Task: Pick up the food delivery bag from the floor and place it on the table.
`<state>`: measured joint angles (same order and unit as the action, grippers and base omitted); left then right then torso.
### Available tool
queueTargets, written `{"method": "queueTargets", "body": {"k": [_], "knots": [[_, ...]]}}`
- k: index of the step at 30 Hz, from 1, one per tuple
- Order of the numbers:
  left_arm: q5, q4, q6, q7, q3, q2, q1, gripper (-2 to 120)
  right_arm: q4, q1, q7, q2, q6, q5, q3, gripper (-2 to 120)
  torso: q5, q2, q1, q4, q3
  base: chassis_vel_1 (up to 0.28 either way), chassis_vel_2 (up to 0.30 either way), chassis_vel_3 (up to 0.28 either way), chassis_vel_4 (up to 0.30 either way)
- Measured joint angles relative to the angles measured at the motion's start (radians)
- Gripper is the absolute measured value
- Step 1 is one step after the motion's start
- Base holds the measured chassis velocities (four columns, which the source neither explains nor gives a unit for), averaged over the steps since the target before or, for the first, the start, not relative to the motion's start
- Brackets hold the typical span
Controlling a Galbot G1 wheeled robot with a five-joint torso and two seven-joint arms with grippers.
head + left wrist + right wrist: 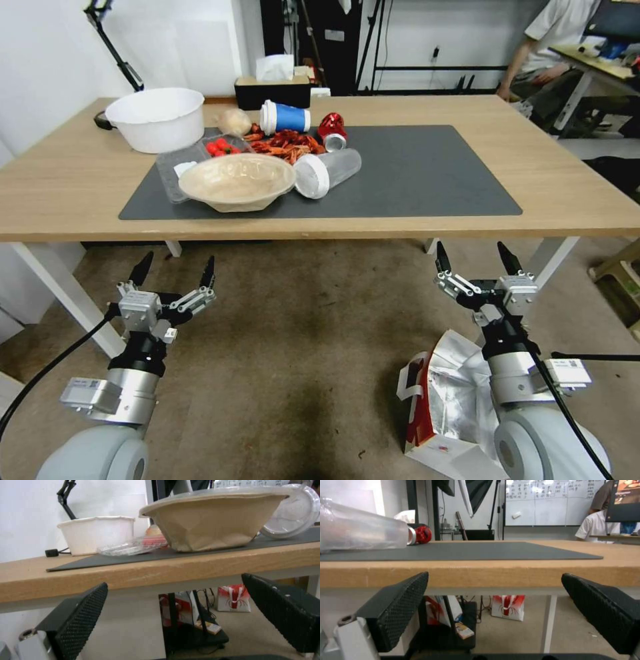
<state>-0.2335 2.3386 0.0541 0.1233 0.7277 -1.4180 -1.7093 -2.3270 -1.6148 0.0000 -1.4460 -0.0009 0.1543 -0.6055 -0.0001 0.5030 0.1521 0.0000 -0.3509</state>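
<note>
the food delivery bag (443, 400) sits on the floor (293, 347) near the robot's right side, white with a red side panel, its mouth gaping so the crinkled silver foil lining shows, one white loop handle hanging at its left edge; the right arm's wrist stands in front of part of it; the right claw (477, 258) hovers above and beyond the bag, close to the front edge of the worktop (580, 193), its two black fingers spread wide with nothing between them; the left claw (175, 267) hangs over bare floor well apart from the bag, equally wide open and empty, pointing at the worktop's edge; on the worktop lies a dark grey mat (427, 173), its right half bare; on its left half, a beige pulp bowl (237, 181) sits nearest the front edge, a clear lidded cup (327, 173) lies on its side just beside it, and behind them are crayfish (287, 143), a crushed red can (332, 130), a blue cup (285, 117) on its side and a clear tray (175, 167); a white tub (158, 119) stands off the mat at the far left; a black tissue box (273, 90) sits at the back edge.
</note>
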Motion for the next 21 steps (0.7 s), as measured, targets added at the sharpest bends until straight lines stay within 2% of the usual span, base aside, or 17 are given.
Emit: {"method": "queueTargets", "body": {"k": [21], "knots": [[0.000, -0.012, 0.001, 0.010, -0.007, -0.006, 0.009, 100, 0.014, 0.001, 0.001, -0.002, 0.003, -0.001, 0.000, 100, 0.0001, -0.083, -0.030, 0.0000, 0.053, 0.000, 0.000, 0.000, 0.000]]}}
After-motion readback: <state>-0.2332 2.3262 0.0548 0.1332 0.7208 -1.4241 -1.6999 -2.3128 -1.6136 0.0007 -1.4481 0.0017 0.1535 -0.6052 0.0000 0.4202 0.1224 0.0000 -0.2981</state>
